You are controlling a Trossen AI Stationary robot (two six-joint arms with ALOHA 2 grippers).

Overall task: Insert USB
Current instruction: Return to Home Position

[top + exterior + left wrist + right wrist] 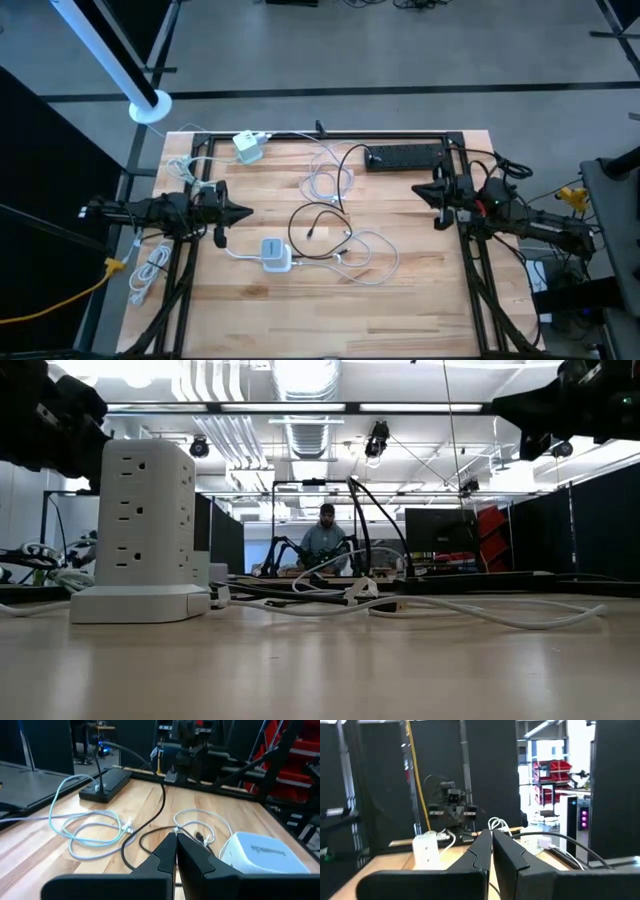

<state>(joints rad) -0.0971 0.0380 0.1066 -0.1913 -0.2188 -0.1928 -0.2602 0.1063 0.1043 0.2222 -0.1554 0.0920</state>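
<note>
The left claw (243,212) hangs at the left side of the smooth wooden counter (330,310), pinched closed and holding nothing. The right claw (418,190) hangs at the right side, closed and empty too, so the job looks done. The thin black cable (163,795) bends up from the end of the long, flat black power strip (405,157) at the far edge. Soft white cables (318,182) loop nearby.

Looped white cables (318,182) and a black cable (293,222) sprawl across the middle of the wooden table (330,320). A white outlet tower (276,254) stands among them, and a black outlet extension (405,157) lies along the far edge. The near strip is bare wood, while the left gripper (245,212) and right gripper (418,190) hang raised at opposite sides, fingers pressed together.
</note>
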